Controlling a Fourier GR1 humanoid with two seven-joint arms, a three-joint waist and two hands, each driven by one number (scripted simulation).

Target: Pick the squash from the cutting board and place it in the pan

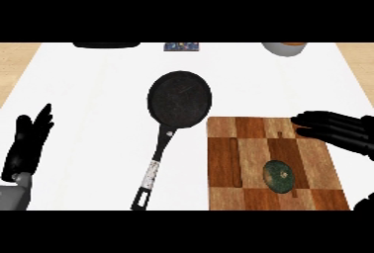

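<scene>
The squash (278,176) lies on the cutting board (241,163) at 4 o'clock. The pan (179,99) sits in the centre of the view on the bench (87,99). The right hand (329,129), fingers relaxed, hovers at 3; the left hand (27,143) rests open at 9.

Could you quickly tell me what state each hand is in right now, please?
Left hand: open, fingers up, resting at the view's left edge, holding nothing.
Right hand: open, over the cutting board's far right corner, holding nothing; squash untouched.
</scene>
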